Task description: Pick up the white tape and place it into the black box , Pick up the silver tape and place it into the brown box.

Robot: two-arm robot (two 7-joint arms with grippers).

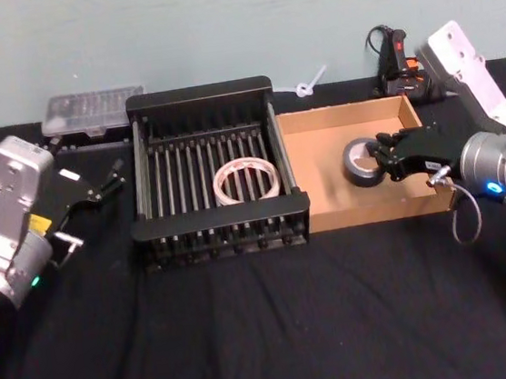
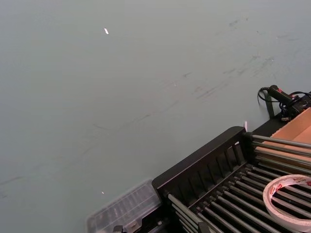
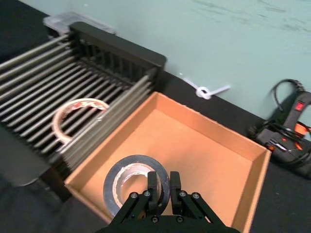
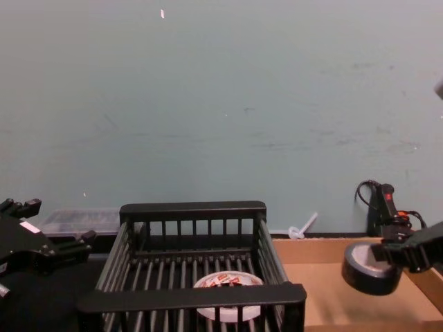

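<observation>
The left gripper (image 1: 106,183) hovers open and empty beside the black box (image 1: 197,95), where the white tape (image 1: 246,180) lies flat. The right gripper (image 1: 384,158) pinches the silver tape (image 1: 360,162) above the brown box (image 1: 322,150).

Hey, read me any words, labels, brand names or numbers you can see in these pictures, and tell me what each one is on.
No text is readable anywhere.
White tape, lying in the black box: red-and-white print on its face, too small to read.
Silver tape, held by the right hand over the brown box: no print visible.
Left hand: small white sticker on its body, blank or too blurred to tell.
</observation>
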